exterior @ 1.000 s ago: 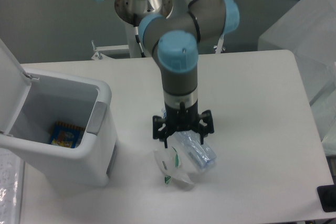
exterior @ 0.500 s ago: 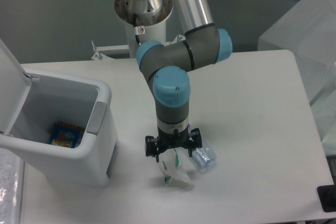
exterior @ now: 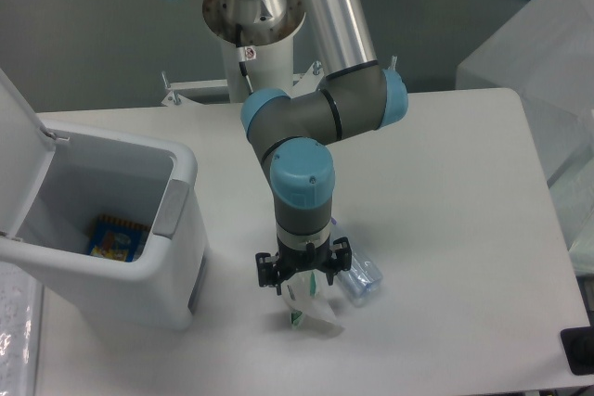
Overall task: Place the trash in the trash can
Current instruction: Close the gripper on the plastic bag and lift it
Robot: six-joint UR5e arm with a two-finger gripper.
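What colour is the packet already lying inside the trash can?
Mostly blue with yellow-orange print, on the floor of the white trash can; packet shows in the fixed camera view.

The arm reaches out from its round grey base at the top of the view, a long silver tube running down to a grey elbow with a light-blue cap at its right end. From there a short grey link bends back toward the left, meets another blue-capped joint, and turns straight down into the wrist, whose blue cap faces the camera. Below the wrist the gripper [exterior: 304,287] points down at the table, its black body spreading left and right. Its fingers are mostly hidden beneath that body, so whether they are spread or closed cannot be told from this view.
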